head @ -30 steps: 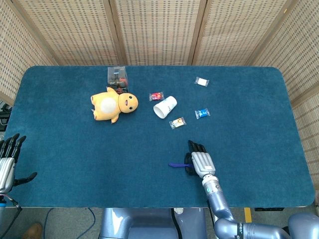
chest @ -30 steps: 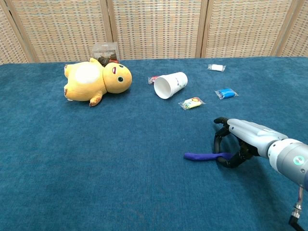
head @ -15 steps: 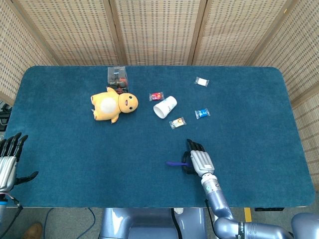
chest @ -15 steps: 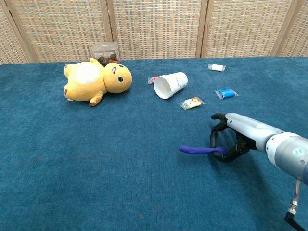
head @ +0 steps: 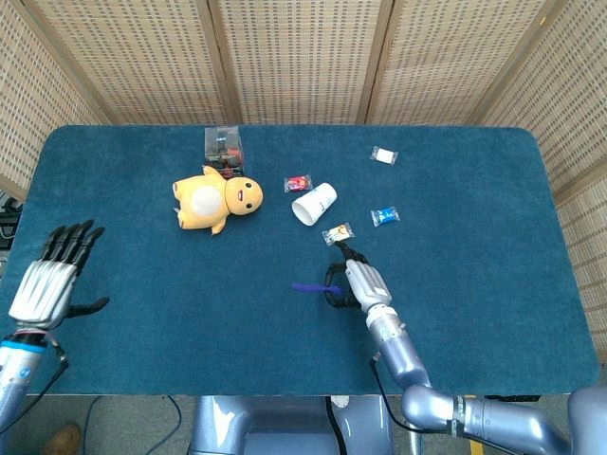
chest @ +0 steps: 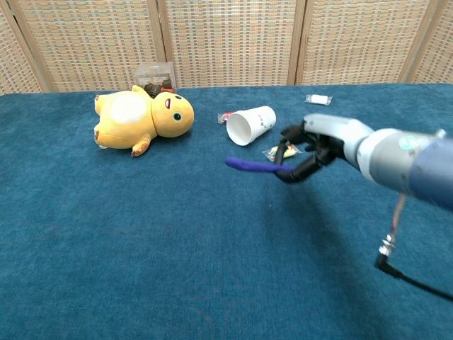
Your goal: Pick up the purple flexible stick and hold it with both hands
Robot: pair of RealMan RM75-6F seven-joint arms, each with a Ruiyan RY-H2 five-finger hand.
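matt, napped blue cloth tabletop (head: 474, 284); plush yellow soft toy (head: 213, 199), fuzzy; smooth white paper cup (chest: 251, 125); glossy silver-and-black right hand (chest: 311, 145); matt purple rubbery flexible stick (chest: 251, 166); woven cane screen panels (head: 294, 57), rough.

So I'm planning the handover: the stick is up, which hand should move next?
The left hand. The right hand already grips the purple stick above the table, its free end pointing toward the left side; the left hand is open and holds nothing.
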